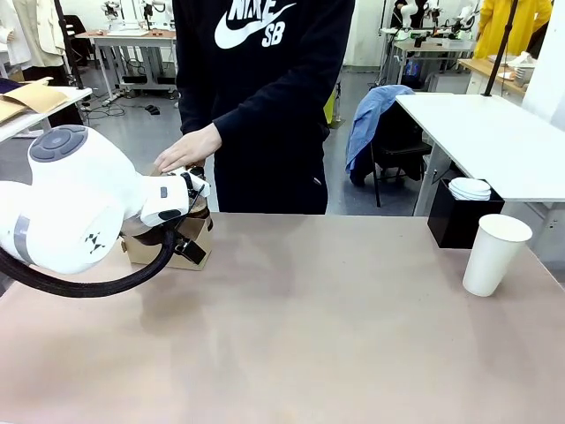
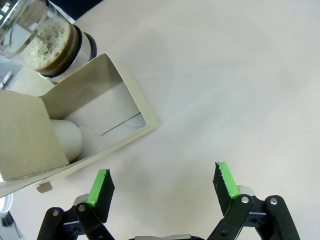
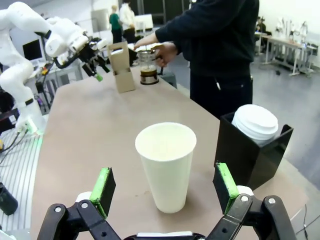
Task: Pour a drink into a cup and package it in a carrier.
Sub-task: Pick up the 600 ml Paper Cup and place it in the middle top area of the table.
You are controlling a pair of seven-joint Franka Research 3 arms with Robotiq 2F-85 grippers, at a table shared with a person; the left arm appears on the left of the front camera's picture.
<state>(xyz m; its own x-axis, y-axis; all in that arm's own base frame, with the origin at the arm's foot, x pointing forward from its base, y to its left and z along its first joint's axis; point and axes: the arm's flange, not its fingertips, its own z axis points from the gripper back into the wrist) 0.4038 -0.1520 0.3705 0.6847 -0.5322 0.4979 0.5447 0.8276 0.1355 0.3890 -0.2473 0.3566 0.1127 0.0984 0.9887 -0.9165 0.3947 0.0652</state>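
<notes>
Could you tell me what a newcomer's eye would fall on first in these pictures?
The white paper cup stands upright just ahead of the open right gripper, at the right side of the table, beside a black box of lids. At the far left, the person's hand is on the glass jug of dark drink, next to the cardboard carrier, with the open left gripper hovering close by it.

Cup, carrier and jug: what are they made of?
Cup: looks like paper, matt off-white, rolled rim. Carrier: brown cardboard, matt, with folded flat panels. Jug: clear, likely glass; the dark drink shows through.
</notes>
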